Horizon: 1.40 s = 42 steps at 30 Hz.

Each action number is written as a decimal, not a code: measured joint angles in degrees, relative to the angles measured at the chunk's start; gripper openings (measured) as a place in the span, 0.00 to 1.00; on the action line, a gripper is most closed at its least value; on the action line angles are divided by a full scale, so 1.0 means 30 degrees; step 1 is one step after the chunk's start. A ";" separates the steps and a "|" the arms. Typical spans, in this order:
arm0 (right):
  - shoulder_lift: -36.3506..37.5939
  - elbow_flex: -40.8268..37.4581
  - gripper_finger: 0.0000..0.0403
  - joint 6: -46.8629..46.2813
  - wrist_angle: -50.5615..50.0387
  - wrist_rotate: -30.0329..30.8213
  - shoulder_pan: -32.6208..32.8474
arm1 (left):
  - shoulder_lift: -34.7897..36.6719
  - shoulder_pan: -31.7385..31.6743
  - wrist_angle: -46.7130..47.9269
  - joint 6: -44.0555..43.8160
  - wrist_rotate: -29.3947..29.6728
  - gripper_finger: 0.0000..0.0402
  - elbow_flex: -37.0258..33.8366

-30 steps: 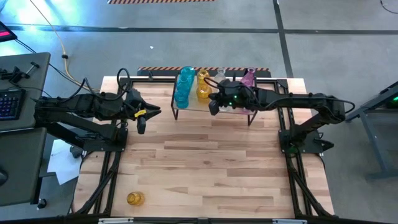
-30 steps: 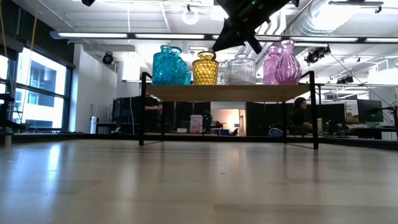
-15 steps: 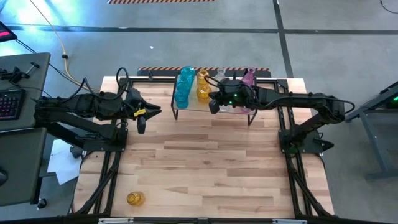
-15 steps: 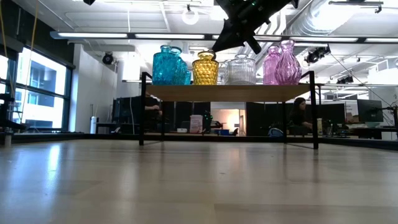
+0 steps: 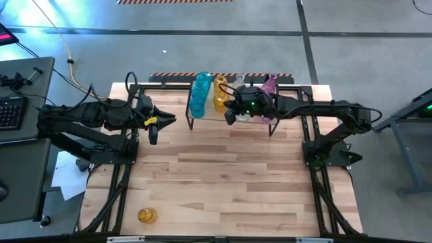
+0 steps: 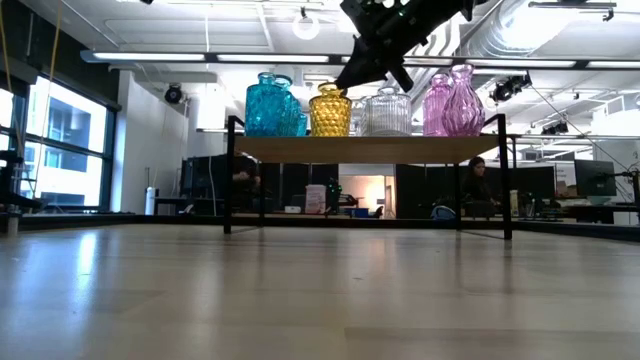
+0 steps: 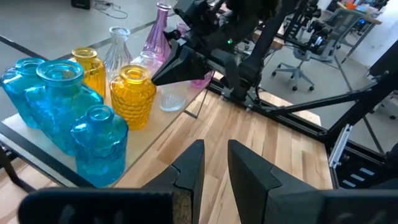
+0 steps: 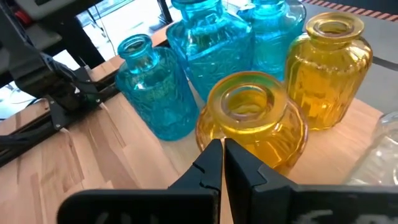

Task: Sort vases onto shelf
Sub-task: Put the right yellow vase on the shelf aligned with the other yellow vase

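The shelf [image 6: 365,148] stands at the table's far side. On its board stand teal-blue vases [image 7: 56,106], a round yellow vase [image 8: 249,124], a taller amber vase [image 8: 329,68], clear vases [image 6: 385,112] and pink vases [image 6: 450,102]. My right gripper [image 8: 222,144] is shut, and its tips are at the round yellow vase's near shoulder, just above the shelf's front edge [image 5: 212,116]. My left gripper [image 5: 154,135] hangs over the table to the left of the shelf. It is open, with nothing between its fingers [image 7: 189,168]. One more yellow vase [image 5: 146,215] sits on the table near the front left corner. My right gripper's shut fingertips [image 8: 214,152] come slanting down from the table's near right side to the round yellow vase's shoulder [image 8: 224,134], just below its mouth. I cannot tell whether they touch the glass. The vase stands upright on the shelf.
The vases stand close together on the shelf, the teal-blue ones [image 5: 198,96] at its left end and the pink ones [image 5: 268,85] at its right end. Black frame rails [image 5: 121,182] run along both sides of the tabletop. The wooden tabletop [image 5: 223,182] stretches in front of the shelf.
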<state>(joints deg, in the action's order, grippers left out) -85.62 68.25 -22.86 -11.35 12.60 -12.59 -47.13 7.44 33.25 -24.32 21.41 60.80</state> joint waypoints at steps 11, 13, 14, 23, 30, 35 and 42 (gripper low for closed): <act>0.0000 0.0000 0.00 0.0283 0.0440 -0.0707 -0.0347 | -0.0375 0.0000 -0.0143 0.0146 -0.0023 0.16 0.0000; 0.0006 0.0000 0.00 0.0289 0.0433 -0.0707 -0.0347 | -0.0530 0.0000 -0.0141 0.0152 -0.0118 0.16 0.0000; 0.0001 0.0000 0.00 0.0303 0.0431 -0.0707 -0.0347 | -0.0632 0.0000 -0.0217 0.0153 -0.0167 0.16 0.0000; 0.0007 0.0000 0.00 0.0363 0.0556 -0.1541 -0.0741 | -0.1176 0.0000 -0.0566 0.0167 -0.0478 0.16 0.0000; 0.0022 0.0000 0.00 0.0524 0.0903 -0.1796 -0.0916 | -0.1302 0.0000 -0.1072 0.0182 -0.0962 0.16 0.0000; 0.0022 0.0000 0.00 0.0659 0.0903 -0.2390 -0.1121 | -0.1290 0.0000 -0.1156 0.0182 -0.0962 0.16 0.0000; 0.0022 0.0000 0.00 0.0783 0.0988 -0.2409 -0.1189 | -0.1282 0.0000 -0.1214 0.0175 -0.0962 0.16 0.0000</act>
<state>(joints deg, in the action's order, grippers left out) -85.56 68.25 -20.51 -8.39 5.37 -16.16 -50.98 7.44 29.61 -23.79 18.52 60.80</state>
